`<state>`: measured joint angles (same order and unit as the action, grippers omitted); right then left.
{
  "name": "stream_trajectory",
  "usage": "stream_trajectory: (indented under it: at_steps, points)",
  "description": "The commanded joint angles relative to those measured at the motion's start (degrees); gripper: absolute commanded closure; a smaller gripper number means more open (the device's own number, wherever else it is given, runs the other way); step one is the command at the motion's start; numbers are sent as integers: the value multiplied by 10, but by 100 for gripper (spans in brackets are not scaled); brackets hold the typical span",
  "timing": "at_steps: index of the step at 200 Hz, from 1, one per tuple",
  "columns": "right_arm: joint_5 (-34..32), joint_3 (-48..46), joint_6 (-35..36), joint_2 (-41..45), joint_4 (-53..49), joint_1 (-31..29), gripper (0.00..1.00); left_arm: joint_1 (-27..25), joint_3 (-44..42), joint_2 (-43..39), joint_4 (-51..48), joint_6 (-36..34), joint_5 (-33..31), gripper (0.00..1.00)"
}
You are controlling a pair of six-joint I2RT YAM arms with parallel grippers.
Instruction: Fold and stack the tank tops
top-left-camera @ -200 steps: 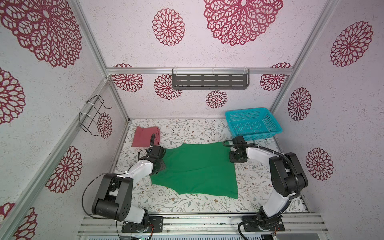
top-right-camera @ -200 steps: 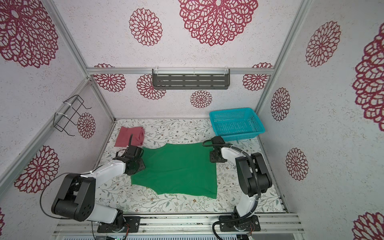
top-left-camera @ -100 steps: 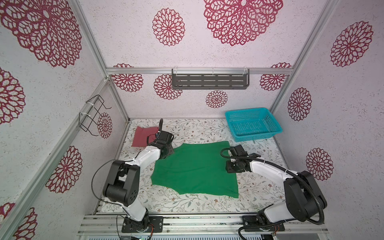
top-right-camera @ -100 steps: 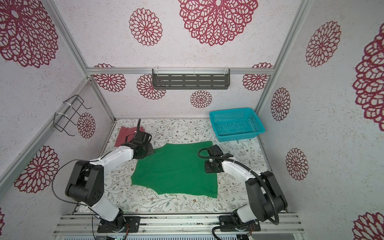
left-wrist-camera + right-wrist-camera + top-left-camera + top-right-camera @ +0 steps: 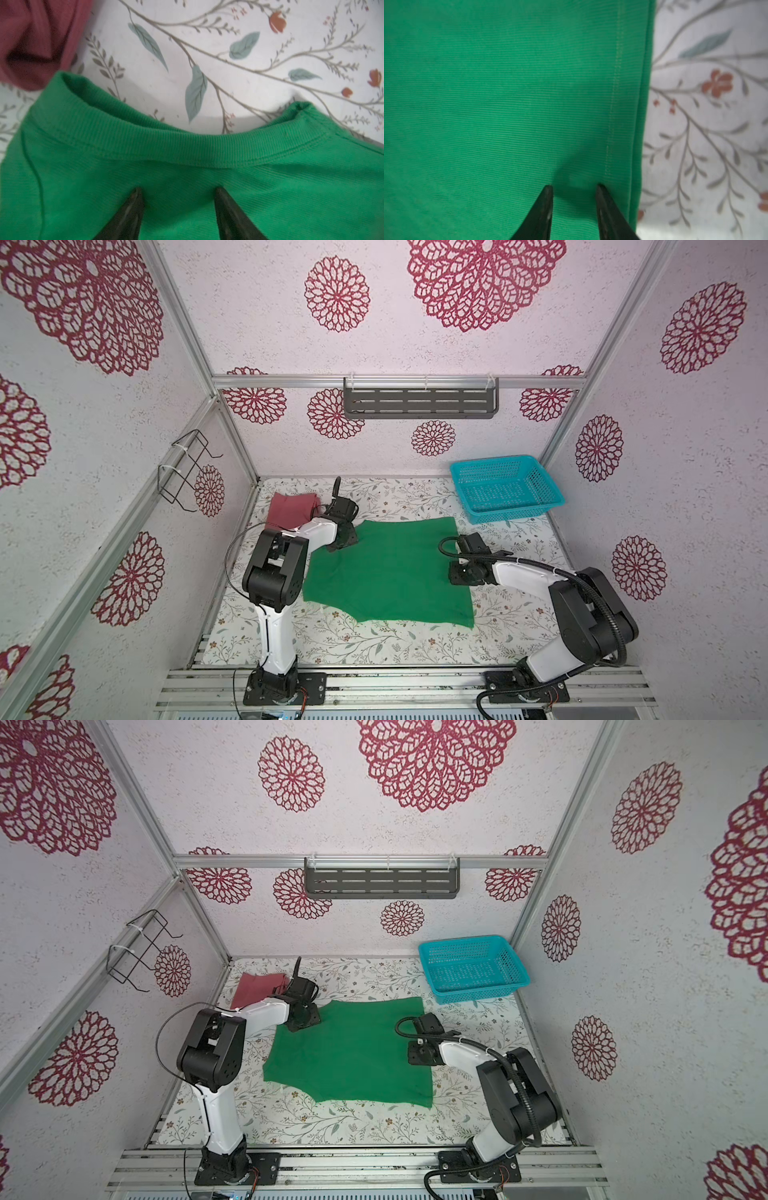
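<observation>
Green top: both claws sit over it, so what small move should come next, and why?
Probably both close to pinch the cloth. The green top lies flat and unfolded; the left gripper stands open at the neckband, the right gripper open at the stitched hem, and neither holds cloth yet. The pink top already looks folded.

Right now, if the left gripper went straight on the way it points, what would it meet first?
Probably the bright green cloth tank top: the left gripper hangs open over it, aimed at its neckline band. Depth is unclear.
</observation>
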<state>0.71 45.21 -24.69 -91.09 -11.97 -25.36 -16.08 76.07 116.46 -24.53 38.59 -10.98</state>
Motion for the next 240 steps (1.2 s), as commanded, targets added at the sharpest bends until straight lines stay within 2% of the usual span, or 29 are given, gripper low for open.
stream_trajectory:
  at_steps: [1, 39, 60, 87, 101, 127, 140, 148, 164, 173, 181, 196, 212, 228, 240]
  points:
    - [2, 6, -8, -52, 24, 4, 62, 27, 29, 37, -38, -35, -12, 41]
    - [-1, 54, 11, -88, 23, 4, 61, 44, 93, 62, -74, -63, -26, 41]
    - [1, 91, 27, -66, -22, 4, 58, 40, 122, 46, -111, -84, -39, 39]
    - [-28, 124, 56, 1, -111, 4, 51, 22, 124, -33, -146, -109, -75, 29]
    - [-42, 122, 58, 40, -155, 5, 48, 5, 114, -106, -168, -114, -96, 24]
    - [-51, 90, 33, 120, -225, 5, 45, -38, 48, -234, -196, -75, -96, 21]
    - [-37, 69, 14, 158, -249, 4, 46, -68, -19, -301, -194, -31, -69, 21]
    - [0, 53, 8, 185, -253, 5, 47, -85, -61, -342, -192, -1, -46, 20]
    - [104, 21, -11, 239, -238, 5, 48, -105, -147, -414, -182, 99, 43, 21]
    - [123, 11, -24, 260, -239, 5, 49, -129, -208, -462, -141, 162, 90, 21]
    - [121, 7, -30, 272, -249, 6, 50, -162, -254, -502, -106, 217, 104, 21]
    - [100, 1, -32, 281, -267, 5, 51, -232, -339, -560, -47, 330, 100, 22]
    - [88, -10, -33, 283, -270, 7, 51, -307, -408, -596, 9, 446, 68, 23]
    - [81, -22, -39, 285, -264, 6, 51, -377, -439, -606, 23, 542, 10, 28]
    - [77, -32, -42, 288, -256, 6, 51, -407, -449, -599, 27, 588, -14, 31]
